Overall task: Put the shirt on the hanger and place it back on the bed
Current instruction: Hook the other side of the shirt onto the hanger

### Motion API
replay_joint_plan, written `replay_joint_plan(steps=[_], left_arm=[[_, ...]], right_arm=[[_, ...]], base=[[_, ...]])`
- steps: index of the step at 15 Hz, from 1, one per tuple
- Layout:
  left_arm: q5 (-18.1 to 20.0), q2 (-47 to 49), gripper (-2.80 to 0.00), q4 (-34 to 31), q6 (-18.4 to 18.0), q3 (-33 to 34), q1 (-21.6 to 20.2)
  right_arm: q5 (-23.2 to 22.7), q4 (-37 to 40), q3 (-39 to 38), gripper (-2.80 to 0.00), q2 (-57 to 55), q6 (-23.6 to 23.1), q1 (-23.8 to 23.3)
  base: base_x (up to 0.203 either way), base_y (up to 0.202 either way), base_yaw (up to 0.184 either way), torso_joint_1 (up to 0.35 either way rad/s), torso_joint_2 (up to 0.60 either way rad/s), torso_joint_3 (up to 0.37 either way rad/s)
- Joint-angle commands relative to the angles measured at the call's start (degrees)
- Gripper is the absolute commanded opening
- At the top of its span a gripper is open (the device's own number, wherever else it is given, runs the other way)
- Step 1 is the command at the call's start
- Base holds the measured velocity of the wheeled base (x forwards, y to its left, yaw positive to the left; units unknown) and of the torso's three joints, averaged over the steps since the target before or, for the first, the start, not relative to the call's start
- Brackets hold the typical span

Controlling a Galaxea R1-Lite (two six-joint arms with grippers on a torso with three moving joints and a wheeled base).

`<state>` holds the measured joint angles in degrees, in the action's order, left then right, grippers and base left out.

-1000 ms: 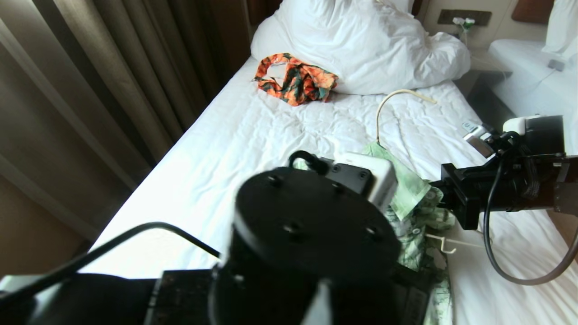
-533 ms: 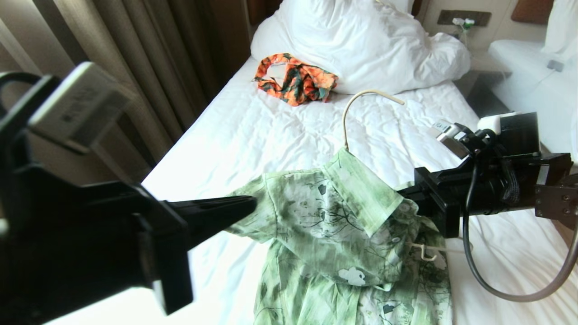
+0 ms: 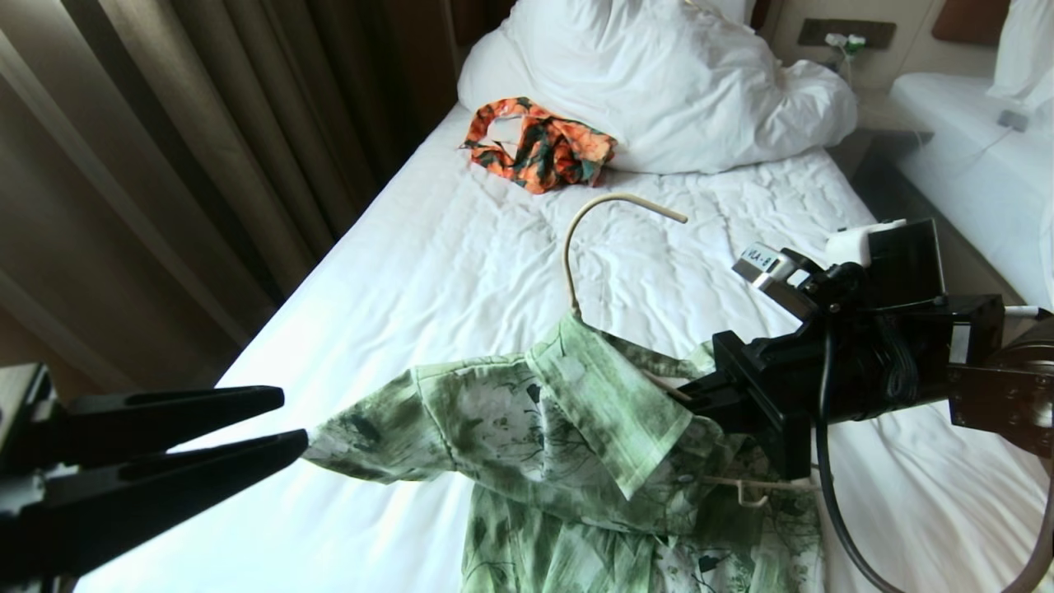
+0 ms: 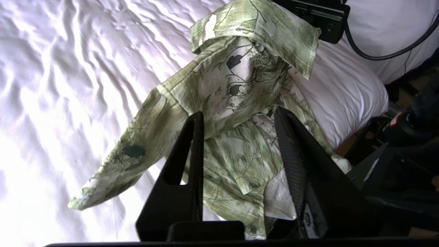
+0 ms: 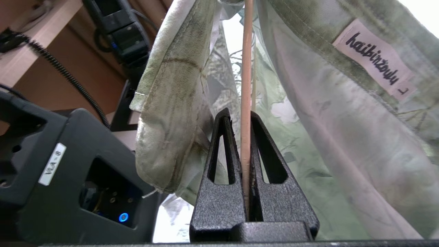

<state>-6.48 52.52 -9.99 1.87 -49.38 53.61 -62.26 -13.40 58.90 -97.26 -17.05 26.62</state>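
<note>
Wrinkled white bed (image 3: 461, 263), brown curtains (image 3: 206, 148) alongside, pillows (image 3: 659, 82) and an orange floral garment (image 3: 539, 152) at the head. Right gripper (image 5: 246, 116) is clamped on the cream wire of the hanger (image 3: 593, 239), holding it up over the sheet so the shirt (image 3: 527, 428) drapes from it. Left gripper (image 3: 284, 424) stands apart, jaws spread and empty, just beside the sleeve tip. Shirt: green tie-dye with white flowers, collar flopped, one sleeve stretched sideways, neck label (image 5: 375, 63) visible, hem bunched on the bed.
</note>
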Motion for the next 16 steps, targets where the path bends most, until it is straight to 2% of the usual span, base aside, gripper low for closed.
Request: replay_joint_plan(steps=[1, 3, 4, 6, 8, 12, 16], left_arm=[[1.8, 2.7, 0.00, 0.1, -3.3, 0.0, -0.2], [3.9, 6.0, 0.00, 0.3, -7.7, -0.4, -0.8], [4.8, 7.8, 0.00, 0.9, -8.6, -0.5, -1.2], [5.6, 12.4, 0.00, 6.5, -10.4, -0.5, -3.8], [6.1, 16.1, 0.00, 13.3, -11.2, -0.6, -5.8], [7.0, 21.1, 0.00, 15.4, -11.1, 0.1, -6.1], [7.0, 24.9, 0.00, 24.9, -11.2, 4.1, -6.1]], right_arm=[[-0.4, -0.2, -1.4, -2.80, 0.3, -0.3, 1.6], [-0.5, -0.2, -1.5, -2.80, 0.1, -0.3, 2.0], [-0.5, -0.2, -1.6, -2.80, 0.3, -0.3, 2.0], [-0.5, -0.2, -1.9, -2.80, 0.4, -0.3, 2.0], [-0.6, -0.2, -2.3, -2.80, 0.5, -0.3, 2.0], [-0.8, -0.3, -2.2, -2.80, 0.8, -0.3, 2.1], [-0.8, -0.4, -2.2, -2.80, 1.5, -0.3, 2.1]], base=[[0.000, 0.000, 0.000, 0.000, 0.00, 0.000], [0.000, 0.000, 0.000, 0.000, 0.00, 0.000], [0.000, 0.000, 0.000, 0.000, 0.00, 0.000], [0.000, 0.000, 0.000, 0.000, 0.00, 0.000], [0.000, 0.000, 0.000, 0.000, 0.00, 0.000], [0.000, 0.000, 0.000, 0.000, 0.00, 0.000], [0.000, 0.000, 0.000, 0.000, 0.00, 0.000]])
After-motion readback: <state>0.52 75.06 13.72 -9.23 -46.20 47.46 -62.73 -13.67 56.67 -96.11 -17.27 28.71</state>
